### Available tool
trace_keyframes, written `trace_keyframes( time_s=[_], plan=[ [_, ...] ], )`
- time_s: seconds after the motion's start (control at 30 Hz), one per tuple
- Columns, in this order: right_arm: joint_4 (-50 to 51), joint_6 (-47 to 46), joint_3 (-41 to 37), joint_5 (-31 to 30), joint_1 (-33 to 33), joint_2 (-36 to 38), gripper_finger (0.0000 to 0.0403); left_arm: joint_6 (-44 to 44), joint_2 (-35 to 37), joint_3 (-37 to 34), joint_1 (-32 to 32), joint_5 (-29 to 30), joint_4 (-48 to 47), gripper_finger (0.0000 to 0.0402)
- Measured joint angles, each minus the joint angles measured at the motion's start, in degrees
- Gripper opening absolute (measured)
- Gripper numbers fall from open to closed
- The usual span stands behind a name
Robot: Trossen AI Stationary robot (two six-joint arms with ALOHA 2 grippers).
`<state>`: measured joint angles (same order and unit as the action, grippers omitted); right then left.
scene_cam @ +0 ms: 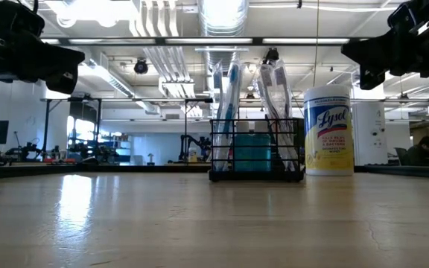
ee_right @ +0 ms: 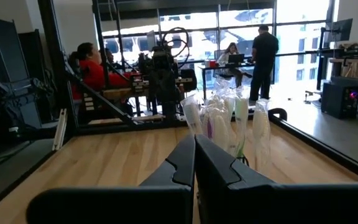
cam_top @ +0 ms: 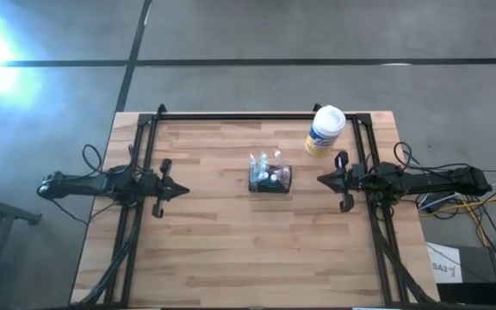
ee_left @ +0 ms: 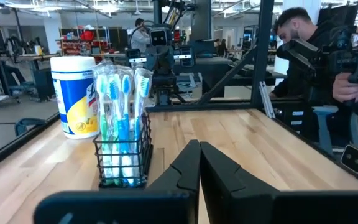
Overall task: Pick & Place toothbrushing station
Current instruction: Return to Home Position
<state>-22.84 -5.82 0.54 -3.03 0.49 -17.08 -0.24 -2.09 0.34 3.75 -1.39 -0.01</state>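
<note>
Near the table's [cam_top: 231,258] middle stands the toothbrushing station [cam_top: 269,178], its compartments indistinct under wrapped brushes [ee_left: 120,93]. Left tool [cam_top: 185,191] and right tool [cam_top: 319,180], both pressed together, hang by the side edges, open wood between them and the station. A canister [cam_top: 325,131] sits near the far edge.

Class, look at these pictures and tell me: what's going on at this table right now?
Nothing is being handled at this moment. The black wire caddy stands mid-table with wrapped toothbrushes upright in it, and a white canister stands near it. The left gripper and right gripper hover at opposite sides, fingers shut and empty, both apart from the caddy.
</note>
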Motion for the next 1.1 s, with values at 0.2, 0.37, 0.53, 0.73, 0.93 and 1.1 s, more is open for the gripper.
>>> trace_keyframes(
  time_s=[0.2, 0.37, 0.53, 0.73, 0.93, 1.1],
  plan=[
    [-0.01, 0.63, 0.0, -0.03, 0.0, 0.0, 0.0008, -0.21, 0.0, 0.0, 0.0, -0.02, -0.02, 0.0008],
    [0.0, 0.63, 0.0, -0.11, 0.0, 0.0, 0.0008, -0.23, 0.0, 0.0, 0.0, -0.02, -0.02, 0.0018],
    [0.01, 0.66, 0.0, -0.11, 0.0, 0.02, 0.0008, -0.56, 0.0, 0.0, 0.0, -0.02, -0.02, 0.0023],
    [0.0, 0.66, 0.0, -0.09, 0.0, 0.09, 0.0008, -1.01, 0.0, 0.0, 0.0, -0.02, 0.0, 0.0019],
    [0.01, 0.66, 0.0, -0.03, 0.0, 0.09, 0.0008, -1.08, 0.0, 0.0, 0.0, -0.02, -0.01, 0.0022],
    [0.01, 0.65, 0.0, 0.0, 0.0, 0.09, 0.0008, -1.08, 0.0, 0.0, 0.0, -0.02, 0.0, 0.0021]
  ],
)
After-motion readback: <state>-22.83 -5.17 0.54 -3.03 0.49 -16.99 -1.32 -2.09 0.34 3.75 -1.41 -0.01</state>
